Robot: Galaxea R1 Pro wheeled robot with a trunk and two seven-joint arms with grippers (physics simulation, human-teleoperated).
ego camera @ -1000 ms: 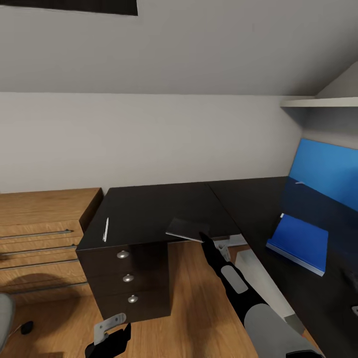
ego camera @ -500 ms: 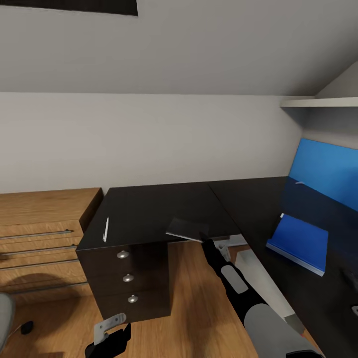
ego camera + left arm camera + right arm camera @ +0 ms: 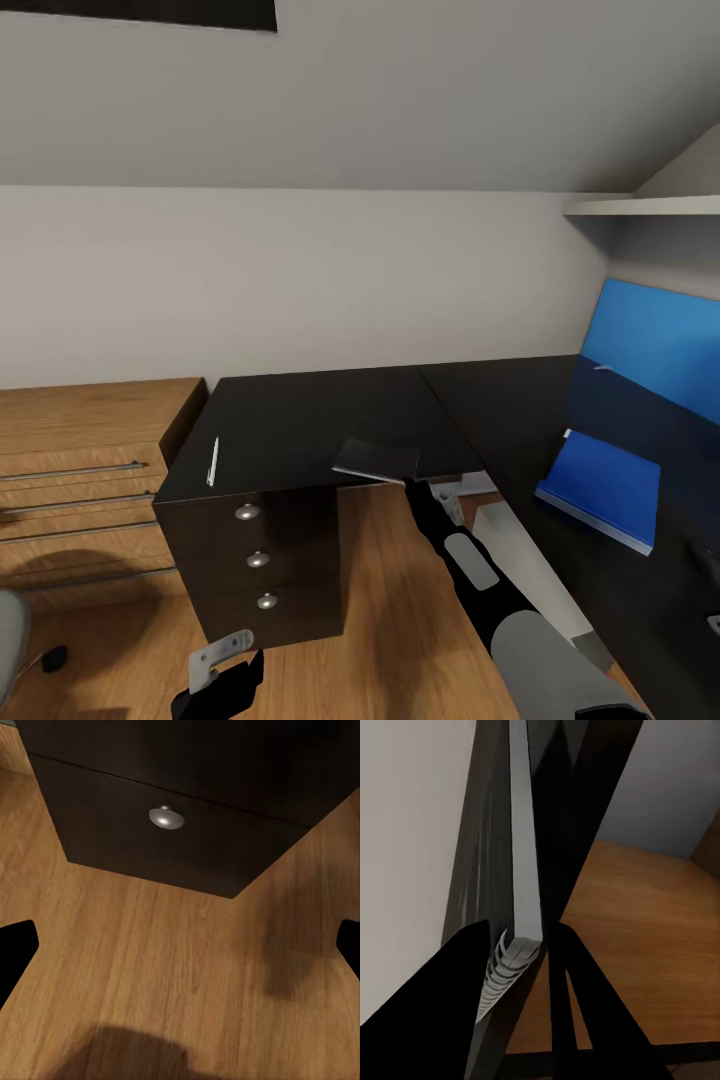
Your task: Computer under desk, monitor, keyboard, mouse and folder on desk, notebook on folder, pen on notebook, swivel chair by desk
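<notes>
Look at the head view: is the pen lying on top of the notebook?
No. The pen lies alone near the desk's left edge, well apart from the notebook, which sits at the front edge.

The desk [image 3: 300, 420] top lies open between the pen [image 3: 212, 461] at left and the notebook [image 3: 377, 459] at the near edge; the folder [image 3: 603, 487] blocks the right wing.
</notes>
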